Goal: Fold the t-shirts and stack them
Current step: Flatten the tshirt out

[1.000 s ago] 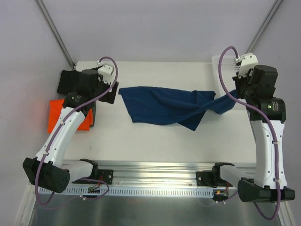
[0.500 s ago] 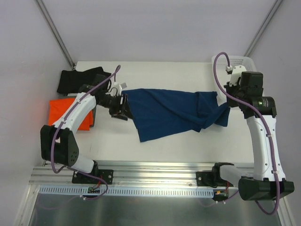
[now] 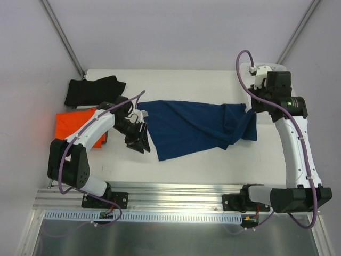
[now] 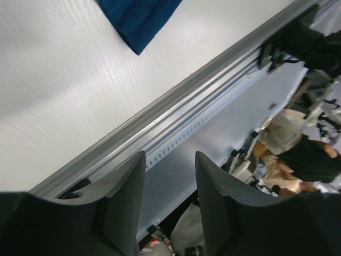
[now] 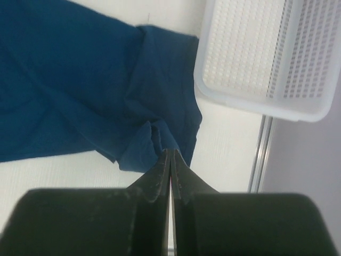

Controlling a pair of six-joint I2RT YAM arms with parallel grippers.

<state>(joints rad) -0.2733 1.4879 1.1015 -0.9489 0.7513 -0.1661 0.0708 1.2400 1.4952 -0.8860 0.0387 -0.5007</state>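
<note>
Navy t-shirt (image 3: 197,125) is lying spread out and rumpled across the middle of the white table (image 3: 186,162), nearest corner pointing toward 6 o'clock. Left gripper (image 3: 140,146) sits just off the shirt's 9 o'clock edge, fingers spread with nothing between them, looks clear of the cloth. Over at 3 o'clock the right gripper (image 5: 169,153) has its fingers pressed together on a bunched fold at the shirt's edge. Orange t-shirt (image 3: 72,128) is folded flat at the table's 9 o'clock side, partly under the left arm (image 3: 93,128), with the black t-shirt (image 3: 90,89) just beyond it around 10 o'clock. White lattice basket (image 5: 256,53) is at the far 2 o'clock corner, right beside the navy one
</note>
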